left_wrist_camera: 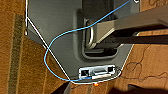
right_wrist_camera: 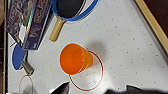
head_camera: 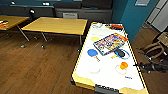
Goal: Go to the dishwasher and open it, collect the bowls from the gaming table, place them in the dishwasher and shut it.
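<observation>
Right, here is how I read it.

- The gaming table (head_camera: 79, 80) runs lengthwise away from me, near end at the bottom right of the head view, far end toward the dark cabinets.
- The only bowl (head_camera: 121, 53) I can pick out sits about halfway along the table, close to its right edge. It has a blue rim and a dark inside. A wooden handle (right_wrist_camera: 57, 29) pokes out at its side, so a paddle may be lying in or across it; I cannot tell which.
- My right gripper (head_camera: 138, 65) comes in over the table's right edge, near the near end. In the right wrist view its two dark tips stand well apart, so I take it as wide and holding nothing.
- From that gripper the bowl lies farther along the table and a little left.
- An orange cup (right_wrist_camera: 75, 58) lies just ahead of the gripper, between it and the bowl. I judge that is what any reach has to clear.
- A game box (head_camera: 109, 44) lies just left of the bowl, touching or nearly so, which leaves little room on that side.
- A blue paddle (head_camera: 92, 53) lies left of the box; it is not a bowl.
- My left gripper (left_wrist_camera: 97, 89) hangs over the wood floor beside my own base, its tips also spread wide, with nothing in it.
- By my judgement the right arm is clearly the nearer one to the bowl.
</observation>
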`<state>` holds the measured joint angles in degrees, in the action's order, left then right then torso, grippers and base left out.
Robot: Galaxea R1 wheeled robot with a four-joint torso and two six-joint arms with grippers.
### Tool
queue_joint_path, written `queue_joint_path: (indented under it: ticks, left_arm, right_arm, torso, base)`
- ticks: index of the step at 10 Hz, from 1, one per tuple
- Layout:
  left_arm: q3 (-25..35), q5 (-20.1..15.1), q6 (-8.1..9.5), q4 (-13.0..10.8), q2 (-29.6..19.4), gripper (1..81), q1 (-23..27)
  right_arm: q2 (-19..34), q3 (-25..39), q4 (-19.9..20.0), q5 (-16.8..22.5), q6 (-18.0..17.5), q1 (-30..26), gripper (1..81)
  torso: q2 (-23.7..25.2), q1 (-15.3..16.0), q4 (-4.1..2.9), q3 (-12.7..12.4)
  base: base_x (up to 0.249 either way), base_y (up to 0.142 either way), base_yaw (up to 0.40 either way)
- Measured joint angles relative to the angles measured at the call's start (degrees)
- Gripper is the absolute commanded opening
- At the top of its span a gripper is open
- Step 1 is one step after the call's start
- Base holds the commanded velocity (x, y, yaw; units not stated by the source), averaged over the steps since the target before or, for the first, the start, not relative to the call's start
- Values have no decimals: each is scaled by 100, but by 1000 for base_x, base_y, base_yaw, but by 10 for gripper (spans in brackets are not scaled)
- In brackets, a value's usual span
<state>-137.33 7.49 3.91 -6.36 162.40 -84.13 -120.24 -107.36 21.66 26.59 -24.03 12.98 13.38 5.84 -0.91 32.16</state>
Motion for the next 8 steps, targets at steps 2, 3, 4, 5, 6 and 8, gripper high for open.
queue_joint_path:
  ticks: [2, 3, 4, 5, 6, 8]
  left_arm:
    - [-2, -13, 0, 0, 15, 811, 15]
    - [-2, -5, 0, 0, 24, 811, 23]
    - [-2, -11, 0, -2, 33, 811, 32]
    - [-2, -11, 0, 0, 30, 811, 30]
    - [-2, -13, 0, 0, 33, 811, 32]
    - [-2, -13, 0, 0, 33, 811, 50]
  right_arm:
    - [-300, -421, 16, 9, -205, -141, 811]
    - [-432, -514, 22, 4, -276, -168, 811]
    - [-545, -639, 27, 12, -308, -163, 811]
    - [-628, -842, 29, 22, -328, -169, 811]
    - [-716, -1033, 30, 15, -351, -174, 811]
    - [-991, -1237, 35, 11, -422, -128, 811]
  torso:
    - [-2, 0, 0, 0]
    - [-2, 0, 0, 2]
    - [-2, 0, 0, 2]
    - [-2, 0, 0, 2]
    - [-2, 0, 0, 2]
    - [-5, 0, 0, 2]
  base:
    - [0, 0, 0]
    - [0, 0, 0]
    - [0, 0, 0]
    - [0, 0, 0]
    - [0, 0, 0]
    - [0, 0, 0]
